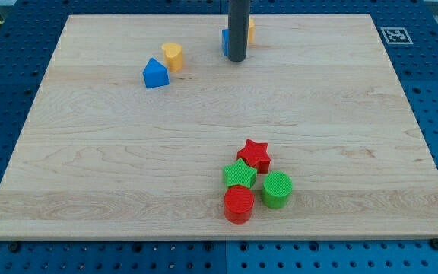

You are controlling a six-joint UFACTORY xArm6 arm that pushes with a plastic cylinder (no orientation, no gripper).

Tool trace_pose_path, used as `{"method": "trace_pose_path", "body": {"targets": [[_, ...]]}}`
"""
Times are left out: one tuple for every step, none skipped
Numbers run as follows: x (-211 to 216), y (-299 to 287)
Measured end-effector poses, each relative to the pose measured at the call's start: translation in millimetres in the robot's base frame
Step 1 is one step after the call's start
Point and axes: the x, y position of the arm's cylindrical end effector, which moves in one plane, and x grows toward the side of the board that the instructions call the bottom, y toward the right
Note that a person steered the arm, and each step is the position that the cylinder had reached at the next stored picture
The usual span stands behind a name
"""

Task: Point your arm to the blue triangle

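My tip (pixel 236 58) before a half-hidden blue block (pixel 225 41), well right of the blue triangle (pixel 155 74).

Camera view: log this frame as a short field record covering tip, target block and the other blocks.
tip: my tip at the view's top, in front of a blue block and a yellow block
target: blue triangle, to the tip's left, apart from it
beside target: yellow heart
bottom cluster: red star, green star, red cylinder, green cylinder
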Motion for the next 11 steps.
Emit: {"method": "trace_pose_path", "body": {"targets": [[-11,0],[-25,0],[-29,0],[38,0],[92,-29],[114,-93],[111,-179],[75,-190],[61,-180],[52,-168],[32,-161]]}}
